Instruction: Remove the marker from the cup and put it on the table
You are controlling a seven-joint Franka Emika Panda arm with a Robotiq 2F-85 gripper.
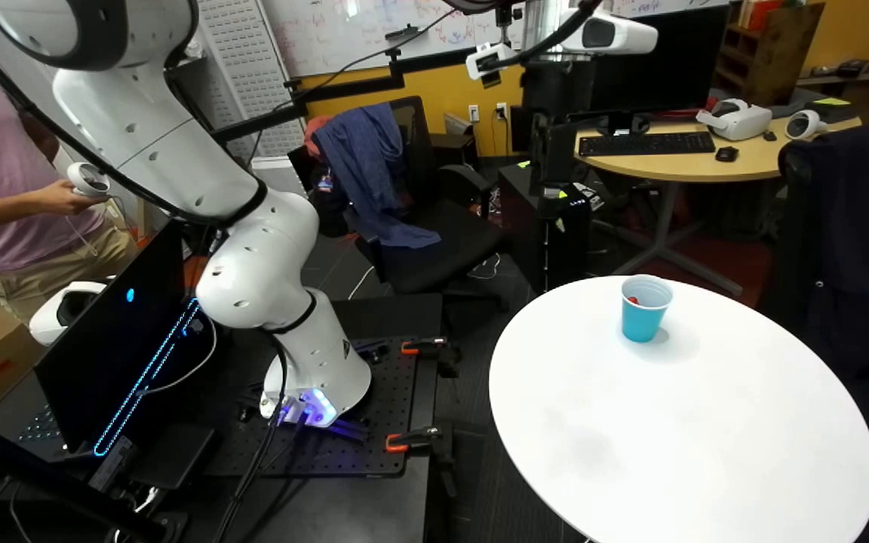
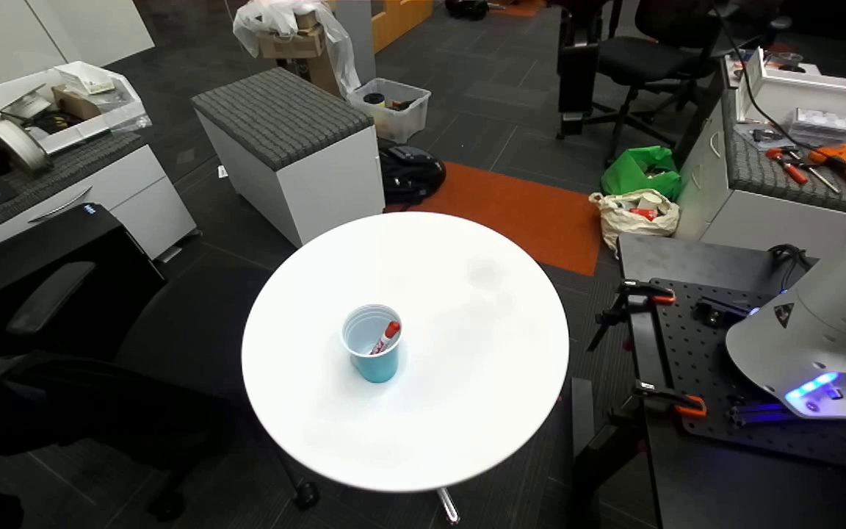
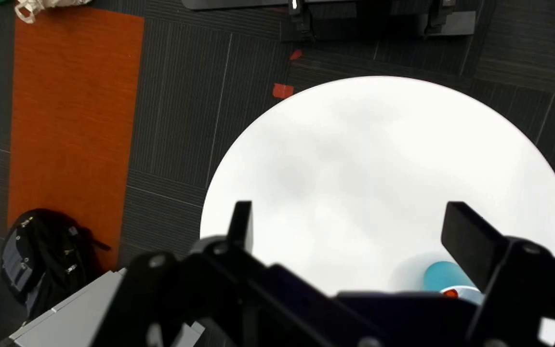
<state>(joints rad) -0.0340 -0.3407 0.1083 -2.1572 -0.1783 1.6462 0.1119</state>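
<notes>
Tool (image 3: 349, 222) spread, marker (image 2: 385, 340) leans in cup (image 2: 377, 369), red end up.

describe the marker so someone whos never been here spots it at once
Look for the round white table. On it stands a turquoise cup. The marker leans inside it, a slim white stick whose red upper end stands out from cup and table.

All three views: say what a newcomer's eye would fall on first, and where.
Probably the white round table in all three views, with the turquoise cup standing on it and the red-and-white marker leaning inside. Next, the big white robot arm on the left of an exterior view. In the wrist view, the open hand looms at the bottom, an orange floor strip at left.
</notes>
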